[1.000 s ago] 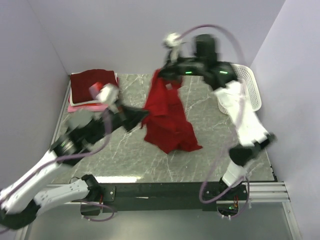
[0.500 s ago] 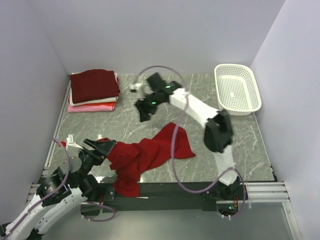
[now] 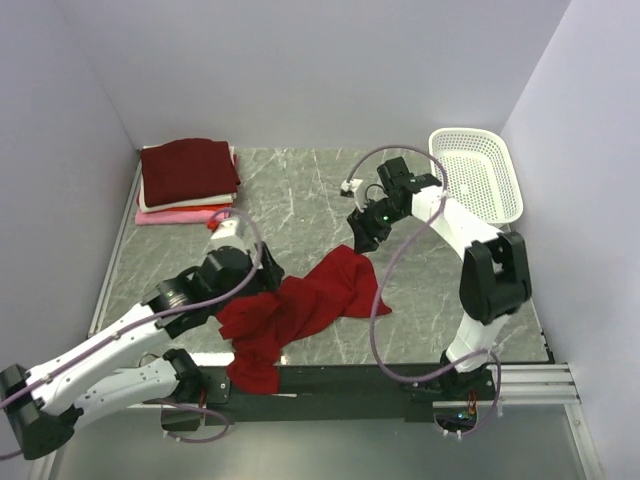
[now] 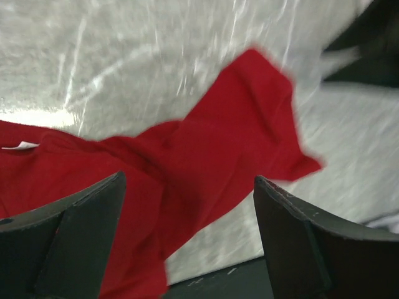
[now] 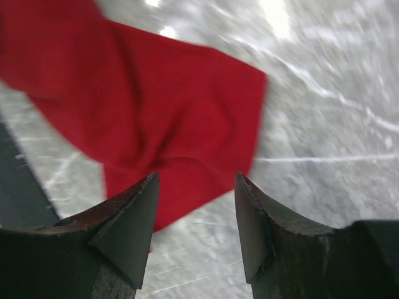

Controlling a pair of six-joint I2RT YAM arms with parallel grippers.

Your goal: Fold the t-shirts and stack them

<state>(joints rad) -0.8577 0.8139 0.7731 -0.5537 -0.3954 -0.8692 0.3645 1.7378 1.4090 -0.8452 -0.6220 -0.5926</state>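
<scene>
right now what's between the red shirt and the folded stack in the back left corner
In the top view, only bare marble table and the left arm's wrist, its open left tool over the red shirt, lie before the folded stack.

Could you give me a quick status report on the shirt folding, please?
Left end effector open, empty; right end effector closing, empty. Red t-shirt crumpled, overhanging table near edge. Nothing blocking it.

Loose t-shirt front-centre (overhanging table); folded stack back-left, basket back-right
</scene>
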